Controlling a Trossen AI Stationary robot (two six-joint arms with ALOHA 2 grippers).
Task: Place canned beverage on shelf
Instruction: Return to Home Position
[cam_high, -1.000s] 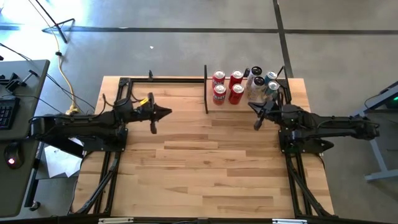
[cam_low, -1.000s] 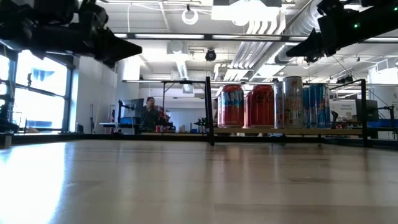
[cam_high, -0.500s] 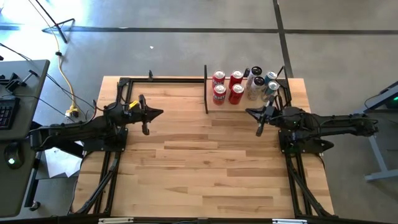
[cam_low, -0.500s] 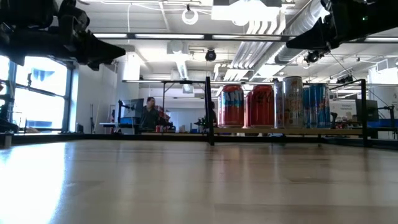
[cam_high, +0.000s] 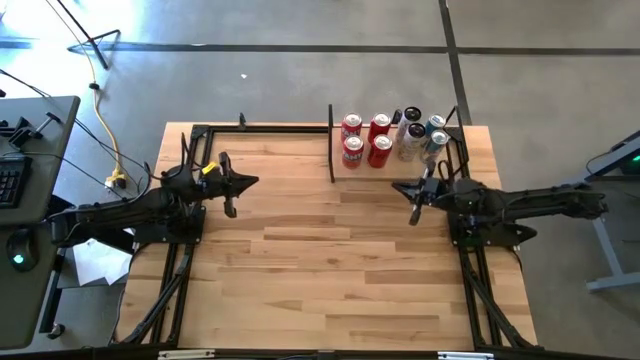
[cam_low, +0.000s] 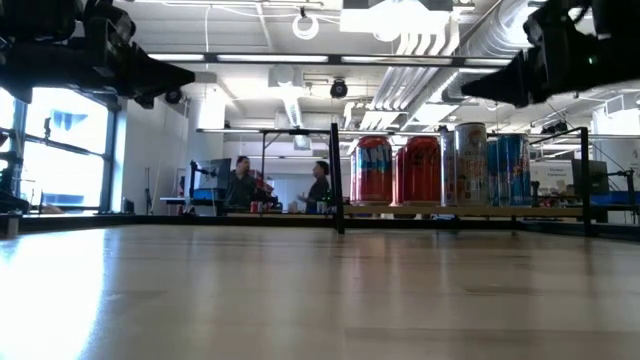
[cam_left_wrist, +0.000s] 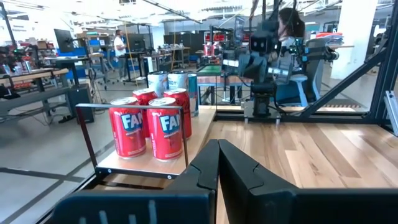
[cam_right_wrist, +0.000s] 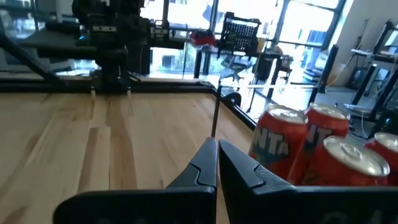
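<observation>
Eight cans (cam_high: 379, 150) upright on shelf (cam_left_wrist: 124, 166) at far edge of surface (cam_high: 300, 260). Likely stiff, slick, dentable; grasp mid-body. Left claw (cam_left_wrist: 217, 144), right claw (cam_right_wrist: 217, 144) above surface, fully closed, holding nothing.

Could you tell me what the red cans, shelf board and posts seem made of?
Red cylindrical soda cans: likely aluminium, glossy printed sides, silvery lids. Pale rectangular shelf board: seemingly wood, smooth matte face. Thin black upright posts: probably painted metal, very slim.

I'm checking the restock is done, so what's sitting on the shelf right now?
On the shelf stand four red soda cans, two pale cans and two blue cans, all upright. The board under them is partly bare.
</observation>
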